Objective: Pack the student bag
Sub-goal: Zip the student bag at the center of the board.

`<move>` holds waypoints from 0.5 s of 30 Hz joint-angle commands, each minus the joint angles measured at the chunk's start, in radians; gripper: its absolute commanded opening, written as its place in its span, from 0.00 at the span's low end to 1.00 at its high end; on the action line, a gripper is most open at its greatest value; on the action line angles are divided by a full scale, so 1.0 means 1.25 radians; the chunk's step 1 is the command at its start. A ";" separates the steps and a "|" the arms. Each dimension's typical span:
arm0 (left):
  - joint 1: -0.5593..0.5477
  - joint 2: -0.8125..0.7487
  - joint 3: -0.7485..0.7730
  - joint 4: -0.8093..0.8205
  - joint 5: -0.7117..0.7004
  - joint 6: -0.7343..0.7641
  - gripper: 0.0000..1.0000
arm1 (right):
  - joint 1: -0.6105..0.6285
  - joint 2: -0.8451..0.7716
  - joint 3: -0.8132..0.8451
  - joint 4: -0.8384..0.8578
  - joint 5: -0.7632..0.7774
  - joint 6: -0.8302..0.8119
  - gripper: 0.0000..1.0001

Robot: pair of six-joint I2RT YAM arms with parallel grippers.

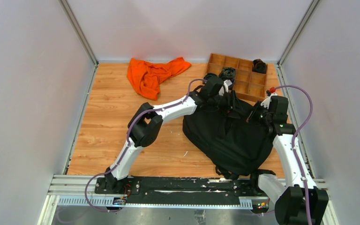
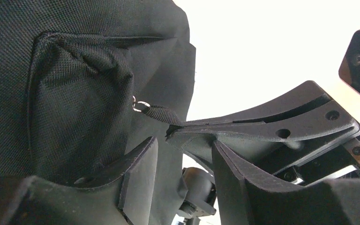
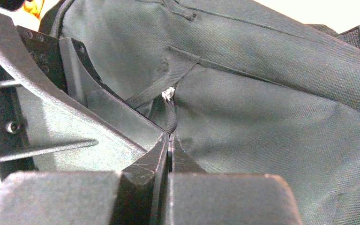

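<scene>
The student bag point(image 1: 229, 138), a large black backpack, lies on the table right of centre. My right gripper point(image 3: 170, 137) is shut on a black zipper pull tab point(image 3: 169, 115) of the bag and holds it taut. The left wrist view shows the same pull tab point(image 2: 161, 112) with its metal ring, pinched at the tip of the right gripper point(image 2: 174, 130). My left gripper point(image 2: 183, 143) stands open right beside it, against the bag's fabric, with nothing between its fingers. From above, the left gripper point(image 1: 226, 99) is at the bag's far end and the right gripper point(image 1: 254, 115) at its right side.
An orange cloth point(image 1: 152, 75) lies crumpled at the back left. A wooden compartment tray point(image 1: 244, 87) stands at the back right, just behind the bag, with black items point(image 1: 227, 72) in some compartments. Grey walls close in the table on three sides.
</scene>
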 commanded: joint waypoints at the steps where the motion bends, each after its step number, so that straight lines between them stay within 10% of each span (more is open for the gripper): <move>1: -0.001 0.057 0.025 0.079 0.008 -0.058 0.52 | -0.001 -0.006 -0.004 0.009 -0.064 -0.007 0.00; 7: -0.001 0.081 0.046 0.066 -0.003 -0.065 0.43 | -0.001 -0.007 -0.004 0.006 -0.073 -0.010 0.00; 11: -0.001 0.102 0.071 0.091 0.010 -0.088 0.19 | -0.001 -0.001 0.009 -0.012 -0.090 -0.016 0.02; 15: 0.001 0.088 0.052 0.093 0.009 -0.080 0.00 | -0.003 -0.031 0.043 -0.060 -0.041 -0.029 0.37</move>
